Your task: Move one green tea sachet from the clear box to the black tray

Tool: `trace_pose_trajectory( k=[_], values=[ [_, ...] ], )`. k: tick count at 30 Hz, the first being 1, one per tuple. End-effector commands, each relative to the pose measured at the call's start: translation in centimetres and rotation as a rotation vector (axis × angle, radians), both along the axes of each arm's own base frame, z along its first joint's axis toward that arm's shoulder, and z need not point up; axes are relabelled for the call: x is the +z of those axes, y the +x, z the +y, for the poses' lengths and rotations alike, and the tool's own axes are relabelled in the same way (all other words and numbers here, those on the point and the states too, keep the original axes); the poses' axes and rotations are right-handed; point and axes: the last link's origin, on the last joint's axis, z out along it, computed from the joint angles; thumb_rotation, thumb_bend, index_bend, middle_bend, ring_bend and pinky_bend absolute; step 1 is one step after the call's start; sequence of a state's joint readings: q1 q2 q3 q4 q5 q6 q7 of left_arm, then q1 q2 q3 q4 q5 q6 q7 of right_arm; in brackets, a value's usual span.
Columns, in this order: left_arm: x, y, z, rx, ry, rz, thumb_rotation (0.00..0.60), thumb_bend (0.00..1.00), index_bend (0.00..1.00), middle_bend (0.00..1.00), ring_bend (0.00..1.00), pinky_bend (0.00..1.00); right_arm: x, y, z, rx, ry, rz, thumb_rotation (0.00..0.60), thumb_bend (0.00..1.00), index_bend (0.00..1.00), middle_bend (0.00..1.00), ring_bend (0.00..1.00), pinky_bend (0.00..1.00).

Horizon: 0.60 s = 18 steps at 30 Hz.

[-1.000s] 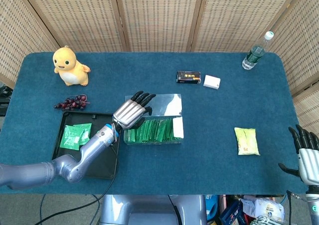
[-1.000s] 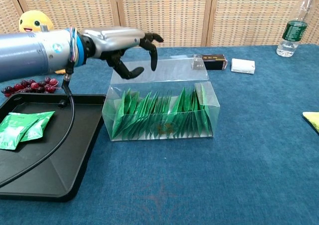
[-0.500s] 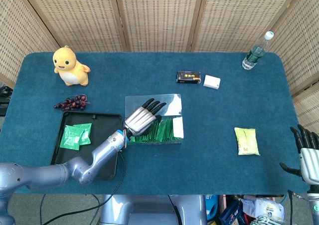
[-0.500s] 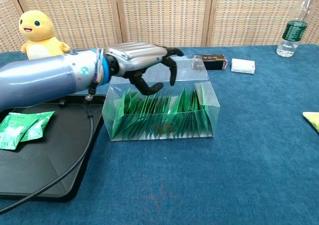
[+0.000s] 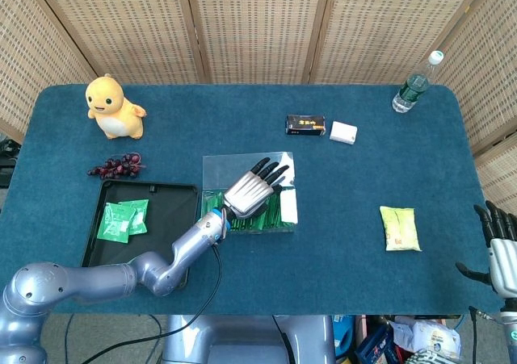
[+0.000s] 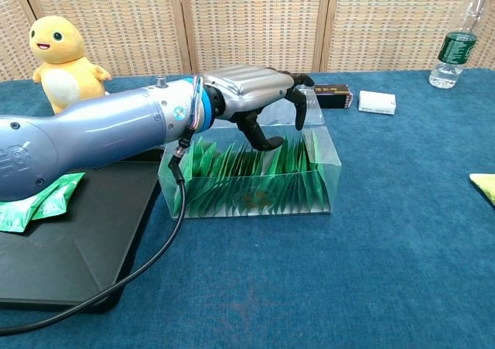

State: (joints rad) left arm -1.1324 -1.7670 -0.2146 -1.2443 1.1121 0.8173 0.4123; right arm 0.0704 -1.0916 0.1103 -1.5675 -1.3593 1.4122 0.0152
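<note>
Bright, even light, soft shadows, sharp focus in both views.

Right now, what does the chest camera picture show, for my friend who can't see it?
The left hand hovers open over a clear box packed with green tea sachets. A black tray sits beside the box, a yellow plush toy behind.
</note>
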Motion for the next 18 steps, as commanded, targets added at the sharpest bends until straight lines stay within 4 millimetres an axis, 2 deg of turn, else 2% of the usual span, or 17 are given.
trace_pose_trajectory(
  k=[1,18],
  values=[
    [-0.02,0.06,0.1,0.003,0.002,0.001,0.6,0.44,0.36,0.0,0.0,0.0,0.01,-0.02,-0.01,-0.001,0.0,-0.001,0.6,0.0,0.0,0.0,0.0,0.0],
    [0.15,-0.77,0.47,0.035,-0.009,0.018,0.6,0.44,0.36,0.0,0.0,0.0,-0.03,-0.07,-0.11,-0.005,0.0,-0.003,0.6,0.0,0.0,0.0,0.0,0.0]
  ],
)
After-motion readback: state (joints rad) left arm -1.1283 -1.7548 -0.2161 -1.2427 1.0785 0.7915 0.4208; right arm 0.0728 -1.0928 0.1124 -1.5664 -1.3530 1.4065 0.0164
